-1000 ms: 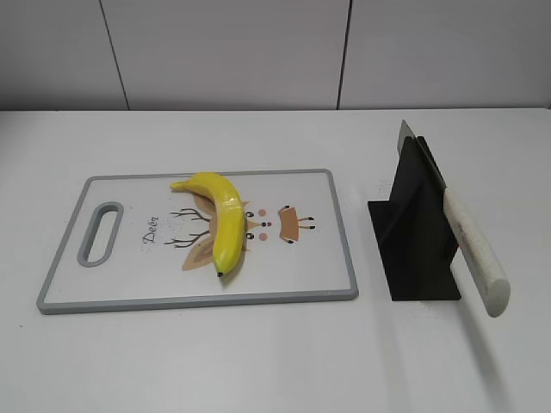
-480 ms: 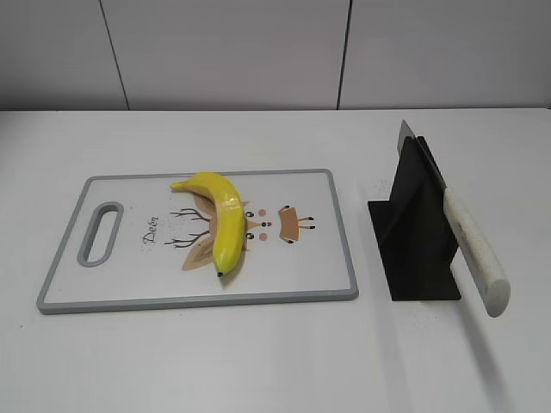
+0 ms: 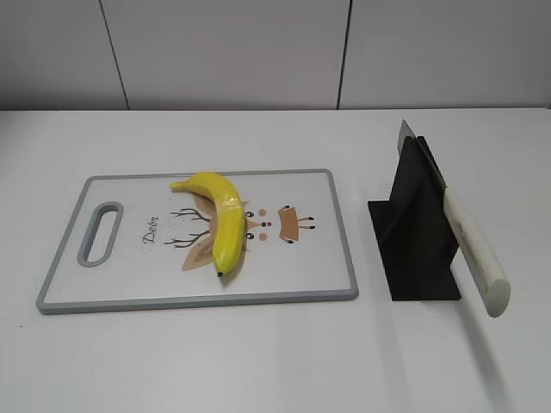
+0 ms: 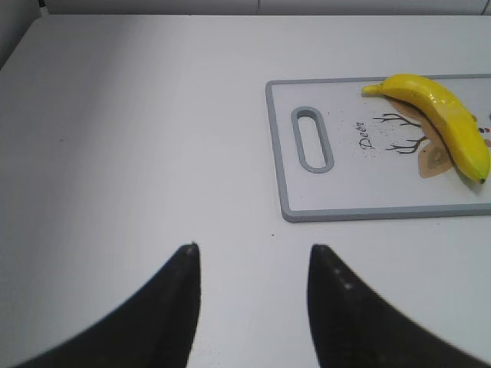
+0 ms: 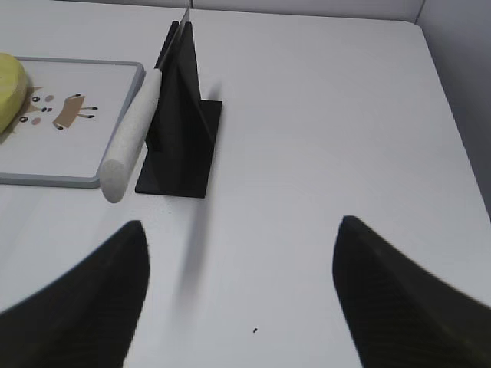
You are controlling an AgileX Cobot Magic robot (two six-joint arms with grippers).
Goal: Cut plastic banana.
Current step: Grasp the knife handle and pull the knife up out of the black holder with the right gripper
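White worktop [image 3: 258,361] fills the near strip, and nothing on it has been taken up yet. Nearest the front edge hang the two hands, seen only from their own wrist cameras. The left hand [image 4: 253,257] is parted moderately and empty, above bare surface toward the near-left corner. The right hand [image 5: 239,234] is spread wide, also empty, near the front edge on the right side.

Just beyond the right hand stands a black knife stand [image 3: 416,225], with the knife [image 3: 469,245] resting in it. Its pale handle slopes down and toward the front edge, so the butt end points back at the right hand, while the blade tip rises toward the far edge.

Left of the stand, around mid-worktop, lies the cutting board [image 3: 344,249], grey-rimmed, handle slot toward the left edge. The plastic banana [image 3: 219,219] rests on its middle. The long axis runs roughly near-to-far, one dark tip toward the front edge, the other end curling toward the far-left.

I judge the right hand nearer the knife, which lies ahead of it and slightly left. The left hand is nearer the banana, which lies ahead of it and to its right, so steadying would likely fall to that arm.
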